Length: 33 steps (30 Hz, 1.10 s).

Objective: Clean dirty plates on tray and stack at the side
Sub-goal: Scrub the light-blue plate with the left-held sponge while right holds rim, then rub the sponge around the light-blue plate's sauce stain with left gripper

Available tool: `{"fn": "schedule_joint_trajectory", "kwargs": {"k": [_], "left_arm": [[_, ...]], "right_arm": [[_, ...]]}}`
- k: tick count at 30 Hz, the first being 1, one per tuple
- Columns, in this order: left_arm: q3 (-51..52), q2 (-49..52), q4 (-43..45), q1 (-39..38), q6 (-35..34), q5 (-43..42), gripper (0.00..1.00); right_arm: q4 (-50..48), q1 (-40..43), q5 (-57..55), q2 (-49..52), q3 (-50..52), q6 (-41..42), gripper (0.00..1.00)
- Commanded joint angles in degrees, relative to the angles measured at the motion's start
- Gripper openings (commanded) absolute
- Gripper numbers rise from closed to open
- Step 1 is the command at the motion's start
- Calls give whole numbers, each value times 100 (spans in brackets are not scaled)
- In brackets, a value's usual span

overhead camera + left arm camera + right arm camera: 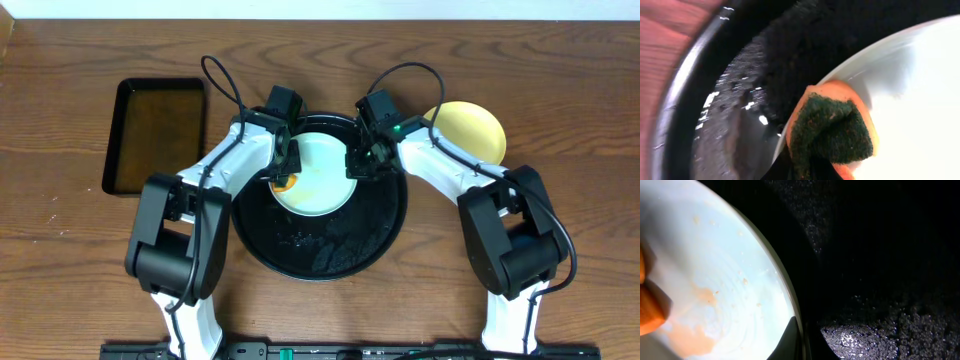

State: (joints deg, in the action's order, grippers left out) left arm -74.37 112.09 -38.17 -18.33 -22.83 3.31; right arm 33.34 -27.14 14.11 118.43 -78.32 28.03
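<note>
A pale mint-blue dirty plate (316, 176) lies in the far half of the round black tray (320, 250). It carries an orange-brown smear (687, 336). My left gripper (287, 172) is shut on an orange sponge with a dark green scouring face (832, 131), pressed on the plate's left rim (920, 100). My right gripper (357, 162) is shut on the plate's right rim, one dark finger (790, 341) lying over the edge. The pale yellow plate (466, 131) rests on the table, right of the tray.
A smaller rectangular black tray (155, 135) with a brownish inside sits at the far left. The round tray's floor (880, 255) is wet and glossy, with droplets. Both arms reach in over the tray's left and right sides.
</note>
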Motion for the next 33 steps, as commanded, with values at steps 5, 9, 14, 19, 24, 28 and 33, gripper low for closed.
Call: {"fn": "schedule_joint_trajectory", "kwargs": {"k": [5, 9, 14, 19, 24, 28, 33], "left_arm": [[83, -901, -81, 216, 70, 1392, 7], [90, -960, -116, 208, -109, 1047, 8], [195, -841, 166, 184, -146, -960, 8], [216, -584, 249, 13, -485, -1467, 7], [216, -162, 396, -203, -852, -1469, 8], [216, 48, 269, -282, -876, -1467, 8], [214, 74, 28, -205, -140, -1456, 8]], "right_arm": [[175, 96, -662, 245, 133, 20, 1], [175, 96, -660, 245, 133, 20, 1], [168, 96, -660, 245, 133, 22, 1], [166, 96, -660, 245, 133, 22, 1], [173, 96, -660, 245, 133, 22, 1], [175, 96, -660, 245, 133, 20, 1], [177, 96, -660, 245, 133, 20, 1]]}}
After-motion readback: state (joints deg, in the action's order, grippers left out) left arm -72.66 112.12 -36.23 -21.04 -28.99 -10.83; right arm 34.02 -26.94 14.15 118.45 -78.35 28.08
